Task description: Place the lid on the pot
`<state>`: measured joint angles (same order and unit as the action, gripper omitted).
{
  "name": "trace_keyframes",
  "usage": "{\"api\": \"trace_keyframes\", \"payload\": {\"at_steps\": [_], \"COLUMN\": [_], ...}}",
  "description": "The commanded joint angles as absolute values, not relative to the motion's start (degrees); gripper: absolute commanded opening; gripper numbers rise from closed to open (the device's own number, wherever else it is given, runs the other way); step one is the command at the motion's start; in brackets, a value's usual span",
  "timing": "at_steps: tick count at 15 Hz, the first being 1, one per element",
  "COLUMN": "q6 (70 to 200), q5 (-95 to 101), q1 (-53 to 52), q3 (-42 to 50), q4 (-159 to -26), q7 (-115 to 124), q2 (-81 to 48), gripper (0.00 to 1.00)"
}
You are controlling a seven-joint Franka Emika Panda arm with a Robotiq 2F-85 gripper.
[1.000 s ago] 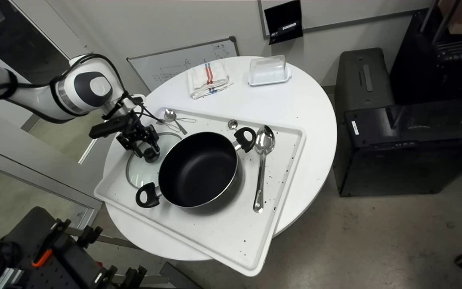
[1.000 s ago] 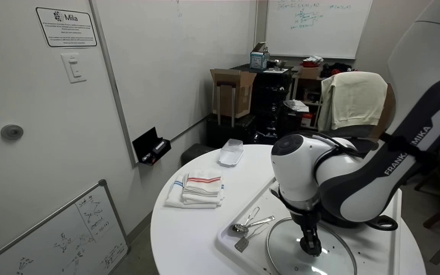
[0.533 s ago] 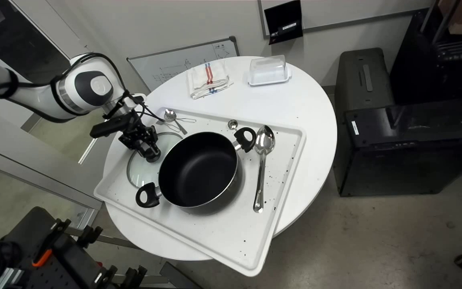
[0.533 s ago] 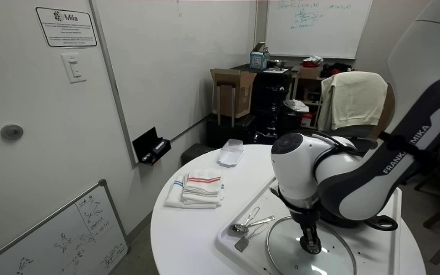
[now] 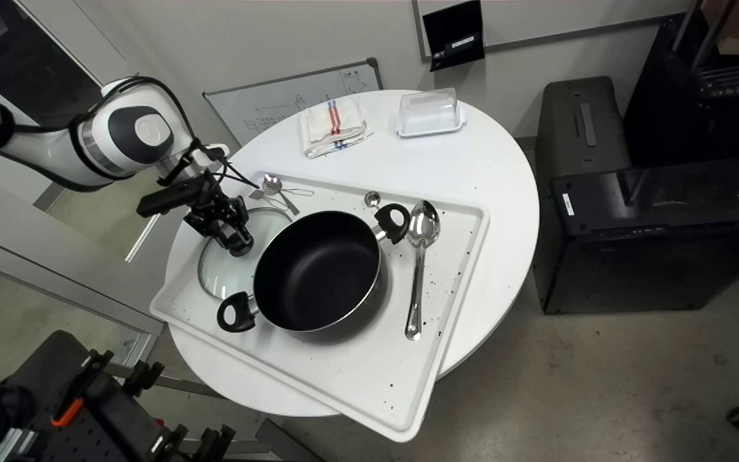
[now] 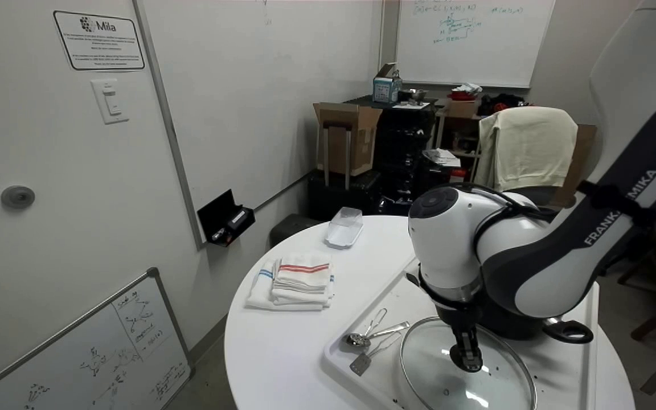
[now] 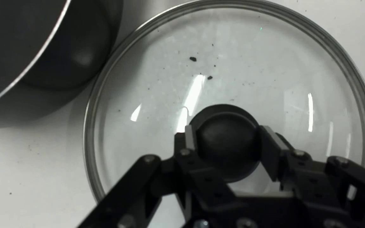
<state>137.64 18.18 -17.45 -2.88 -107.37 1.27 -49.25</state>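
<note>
The clear glass lid [image 5: 219,273] with its metal rim lies beside the pot, over the tray. Its black round knob [image 7: 228,139] sits between both fingers of my gripper [image 7: 227,137], which is shut on it. In the wrist view the lid's rim comes right up against the outer wall of the black pot [image 7: 84,57]. Whether the lid hangs just above the tray or still touches it is hard to tell. The pot [image 5: 318,269] stands uncovered on the tray, dark inside, a loop handle on each side. In an exterior view the arm hides most of the pot [image 6: 513,322].
A white tray [image 5: 369,385] on the round table [image 5: 491,173] bears the pot and the utensils. A large metal spoon [image 5: 422,234] lies beyond the pot, and small utensils [image 5: 273,186] lie near the lid. Folded towels [image 5: 334,128] and a butter dish [image 5: 430,115] are at the back.
The jaws have come together on the knob. Over the last half second, gripper and lid have shifted together, slightly upward and leftward in an exterior view. The pot has stayed put.
</note>
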Motion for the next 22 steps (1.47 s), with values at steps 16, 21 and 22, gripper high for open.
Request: {"api": "trace_keyframes", "payload": {"at_steps": [16,21,22], "q6": [128.6,127.0,127.3], "q5": [21.3,21.0,21.0], "q1": [-14.2,-9.7,-8.8], "q3": [-4.6,-2.9,-2.3], "q4": [-130.2,-130.2,-130.0], "q7": [-1.6,-1.8,-1.5], "q2": [-16.1,-15.6,-15.9], "gripper": [0.25,0.25,0.25]}}
